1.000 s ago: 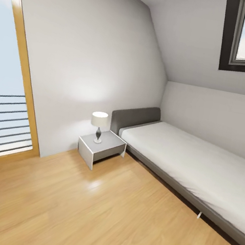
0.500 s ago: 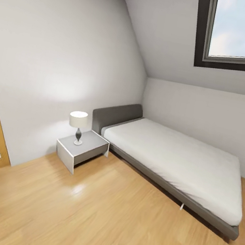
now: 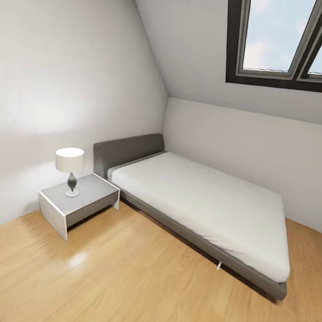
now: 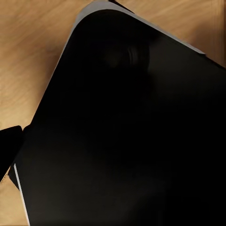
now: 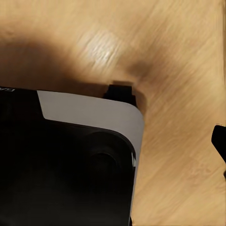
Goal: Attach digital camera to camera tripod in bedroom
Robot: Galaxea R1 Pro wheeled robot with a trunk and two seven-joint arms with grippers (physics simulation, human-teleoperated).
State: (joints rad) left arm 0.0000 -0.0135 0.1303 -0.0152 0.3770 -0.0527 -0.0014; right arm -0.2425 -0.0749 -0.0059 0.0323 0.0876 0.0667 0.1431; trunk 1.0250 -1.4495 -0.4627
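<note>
Currently the bedroom holds a grey bed (image 3: 200, 210) under a skylight (image 3: 303, 41), then a nightstand (image 3: 76, 204) bearing a table lamp (image 3: 69, 168), on light wood floor (image 3: 131, 298). Camera and tripod are unsighted, so the search risks overrunning. Gripper states cannot be determined; the wrist views look down past the robot's dark base.

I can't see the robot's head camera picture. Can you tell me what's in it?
A bedroom corner with a grey bed topped by a white mattress, standing on a light wood floor against pale walls. Beside its headboard is a low grey nightstand with a small white-shaded lamp on top. A dark-framed skylight in the sloped ceiling shows blue sky.
</note>
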